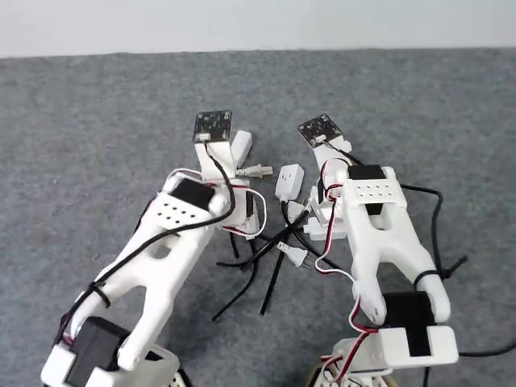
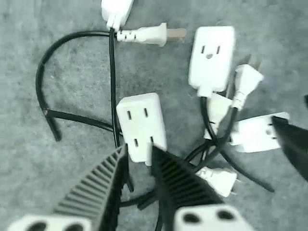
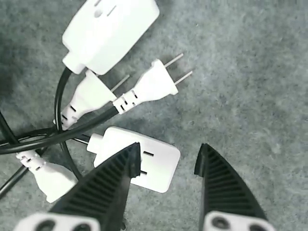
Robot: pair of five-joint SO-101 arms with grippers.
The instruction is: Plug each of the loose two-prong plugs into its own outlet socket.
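My left gripper (image 2: 138, 150) is slightly open above the narrow cord end of a white outlet socket (image 2: 139, 120) that lies flat on the carpet. A second outlet (image 2: 211, 53) and a loose two-prong plug (image 2: 149, 34) lie beyond it. My right gripper (image 3: 168, 154) is open just above the carpet. One of its fingers (image 3: 108, 183) overlaps the edge of a third outlet (image 3: 159, 166). Two loose plugs (image 3: 156, 82) (image 3: 89, 98) lie side by side just past it, prongs bare. In the high view both grippers (image 1: 238, 214) (image 1: 318, 218) sit low on either side of the cable tangle.
Black cords (image 1: 250, 266) cross between the arms, and another white plug (image 1: 294, 256) lies on them. A white outlet (image 1: 289, 181) sits between the two grippers. Grey carpet (image 1: 97, 121) spreads open to the left, right and back.
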